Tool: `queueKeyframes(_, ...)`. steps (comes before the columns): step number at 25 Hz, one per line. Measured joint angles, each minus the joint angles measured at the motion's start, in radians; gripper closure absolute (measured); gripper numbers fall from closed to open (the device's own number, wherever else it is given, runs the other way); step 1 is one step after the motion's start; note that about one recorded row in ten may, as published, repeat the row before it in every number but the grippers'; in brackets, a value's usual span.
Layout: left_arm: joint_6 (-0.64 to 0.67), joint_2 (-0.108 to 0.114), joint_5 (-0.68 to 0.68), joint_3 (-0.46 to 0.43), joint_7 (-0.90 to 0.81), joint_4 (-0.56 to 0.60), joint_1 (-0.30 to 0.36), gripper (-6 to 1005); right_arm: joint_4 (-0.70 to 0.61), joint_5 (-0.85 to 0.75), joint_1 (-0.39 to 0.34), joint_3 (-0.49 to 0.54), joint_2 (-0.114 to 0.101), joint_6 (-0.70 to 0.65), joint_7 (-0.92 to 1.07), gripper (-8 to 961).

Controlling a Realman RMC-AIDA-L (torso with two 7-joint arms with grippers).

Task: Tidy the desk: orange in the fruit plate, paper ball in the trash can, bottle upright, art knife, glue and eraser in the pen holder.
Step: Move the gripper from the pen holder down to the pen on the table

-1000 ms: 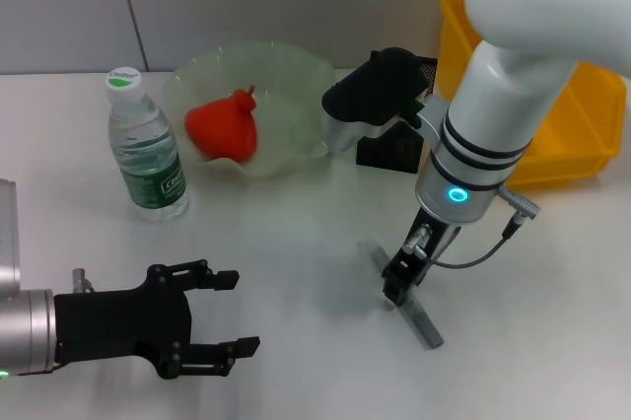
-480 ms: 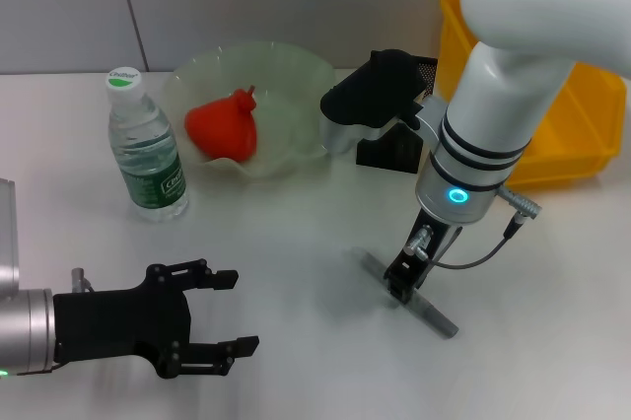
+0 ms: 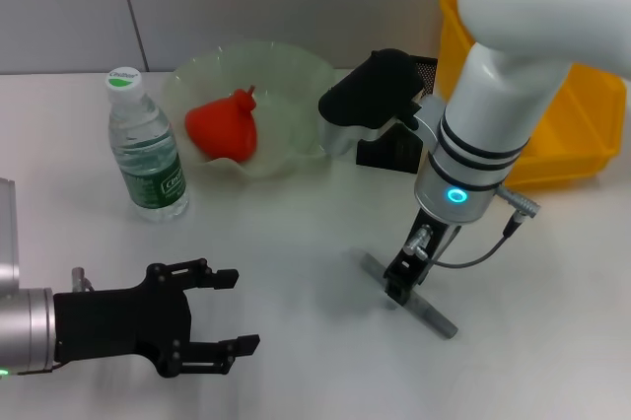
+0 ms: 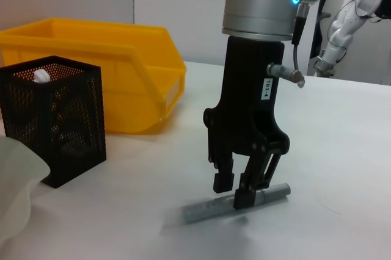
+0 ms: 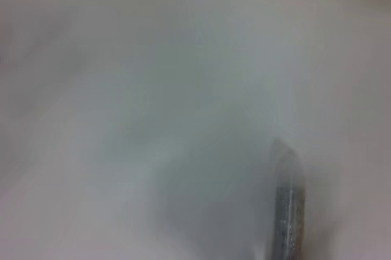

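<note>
Right gripper [image 4: 243, 194] fingers straddling the slim grey metal art knife [image 3: 410, 295] flat on the white desk [image 3: 296, 272]; lift level, then tip it into black mesh pen holder [image 4: 54, 118]; left gripper [image 3: 212, 324] idle, fingers spread.

White table [image 3: 296, 272]: bottle [image 3: 146, 149], fruit plate [image 3: 296, 75], pen holder [image 4: 55, 119], trash can [image 3: 582, 134], art knife [image 3: 429, 314].

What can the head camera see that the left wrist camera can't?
Only the head view shows the orange lying in the fruit plate, the upright bottle and the open left tool. Only the left wrist view shows something white inside the pen holder. Both show the right tool straddling the grey art knife, and the trash can.
</note>
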Motion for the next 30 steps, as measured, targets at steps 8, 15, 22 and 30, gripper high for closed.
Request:
queueKeyframes(8, 0.0, -0.001, 0.0, 0.0, -0.005, 0.002, 0.0, 171, -0.005, 0.0, -0.005, -0.008, 0.0, -0.002, -0.003, 656)
queueKeyframes(15, 0.0, -0.001, -0.003, 0.0, -0.005, 0.002, 0.0, 172, -0.005, 0.001, -0.006, -0.01, 0.0, -0.004, -0.006, 735)
queueKeyframes(22, 0.0, -0.001, -0.003, 0.0, -0.005, 0.002, 0.0, 172, -0.001, 0.002, -0.005, -0.009, 0.0, -0.005, -0.006, 769)
queueKeyframes(30, 0.0, -0.001, -0.003, 0.0, -0.005, 0.002, -0.003, 172, 0.001, 0.002, -0.003, -0.011, 0.0, -0.006, -0.006, 766)
